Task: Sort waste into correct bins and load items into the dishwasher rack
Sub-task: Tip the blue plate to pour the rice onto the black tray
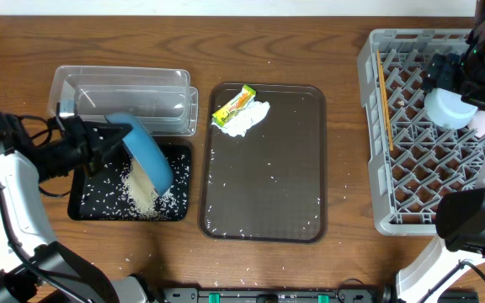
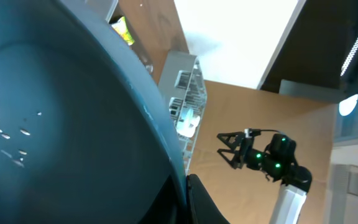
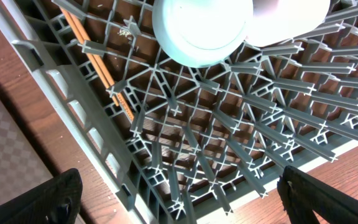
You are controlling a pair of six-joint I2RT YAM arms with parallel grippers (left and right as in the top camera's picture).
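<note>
Rice point(image 1: 141, 192) lay heaped in the shallow black tray point(image 1: 87, 206) at the near left of the table, with loose grains scattered across the tray's floor. Over it the left gripper point(image 1: 118, 137) was clenched on the rim of the big blue plate point(image 1: 150, 151), holding it steeply tilted so its low edge hung at the heap. A few grains clung to the plate's face in the left wrist view. Just behind the black tray sat the clear plastic tub point(image 1: 125, 97).

In the middle of the table was the brown serving tray point(image 1: 263, 194), dotted with stray grains. The yellow-green wrapper point(image 1: 232, 104) and the crumpled tissue point(image 1: 247, 119) lay touching each other at its far edge.

Off to the right stood the grey rack point(image 1: 369, 67). The wooden chopsticks point(image 1: 385, 97) lay along its left wall, and a pale blue saucer point(image 3: 201, 28) rested on the grid farther in, with a pale pink item point(image 3: 291, 15) just beside it. The right gripper point(image 3: 179, 202) hung above the rack with its fingers spread wide apart, grasping nothing.
</note>
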